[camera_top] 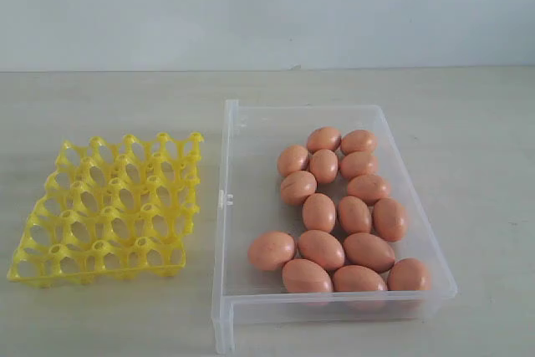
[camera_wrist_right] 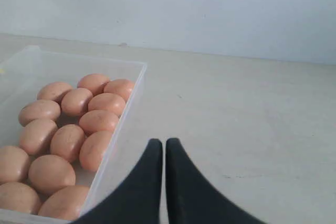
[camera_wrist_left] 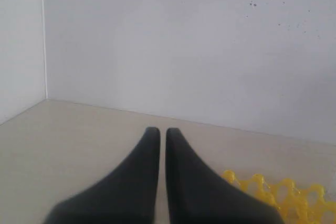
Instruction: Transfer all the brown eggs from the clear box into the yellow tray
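Eggs (camera_top: pixel 321 249) lie in a bunch inside the clear box (camera_top: pixel 222 206). They are brown and smooth, and I count sixteen. All of them are in the box. They touch each other and lie on their sides. In the exterior view they sit more to the right side of the box floor.

The clear box rests flat on the pale table (camera_top: pixel 100 98), a bit right of the middle. The yellow tray (camera_top: pixel 109 206) rests flat on the table too, on the left. It is just beside the box, with a thin strip of table between them. You can see the table through the holes in its cups. A white wall (camera_top: pixel 267 6) stands behind the table.

The left wrist view shows the left gripper (camera_wrist_left: pixel 158 132). Its two black fingers are pressed together, with only a thin line between them. They pinch nothing. The tips point at the white wall, and a corner of the yellow tray (camera_wrist_left: pixel 278 192) peeks out next to them.

The right wrist view shows the right gripper (camera_wrist_right: pixel 160 142). Its black fingers are pressed together as well, and they pinch nothing. The clear box (camera_wrist_right: pixel 137 98) with the eggs (camera_wrist_right: pixel 97 120) lies just beside this gripper.
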